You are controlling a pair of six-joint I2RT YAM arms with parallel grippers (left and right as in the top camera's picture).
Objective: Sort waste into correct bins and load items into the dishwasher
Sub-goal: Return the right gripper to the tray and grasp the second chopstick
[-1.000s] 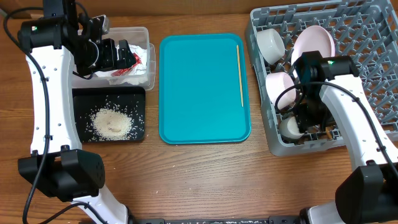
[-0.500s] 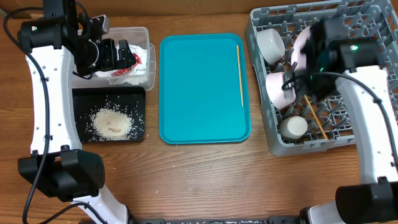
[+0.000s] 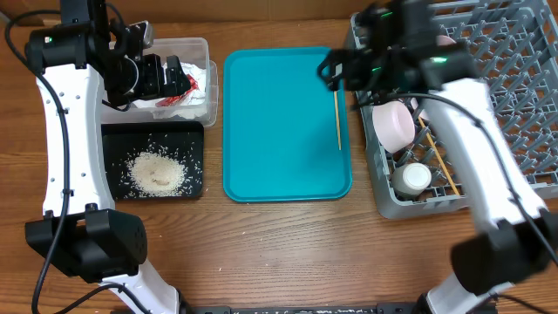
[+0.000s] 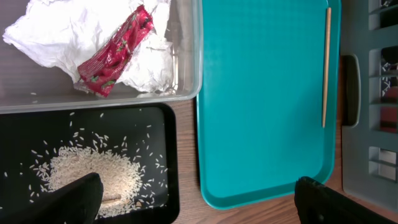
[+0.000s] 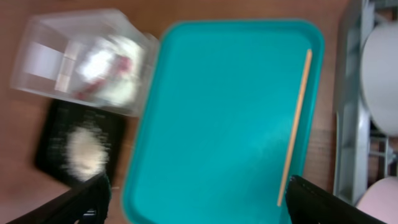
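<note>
One wooden chopstick [image 3: 337, 105] lies along the right side of the teal tray [image 3: 279, 131]; it also shows in the right wrist view [image 5: 295, 130] and the left wrist view [image 4: 325, 65]. A second chopstick [image 3: 440, 161] lies in the grey dish rack [image 3: 523, 113] beside a bowl [image 3: 394, 122] and the cup [image 3: 411, 179]. My right gripper [image 3: 330, 70] [image 5: 199, 205] is open and empty above the tray's far right corner. My left gripper [image 3: 179, 77] [image 4: 199, 205] is open and empty over the clear tub [image 3: 202, 48]. The tub holds the napkin [image 4: 56, 37] and red wrapper [image 4: 115, 53]. Rice [image 3: 157, 170] lies in the black tray [image 3: 193, 131].
The right arm crosses the rack's far-left part and hides the plate and the other bowl in the overhead view; the plate's edge [image 5: 382, 81] shows in the right wrist view. Bare wooden table [image 3: 288, 253] lies in front of the trays.
My right gripper left a chopstick lying in the rack, then rose and swung left to the teal tray's far right corner. The left arm has not moved.
</note>
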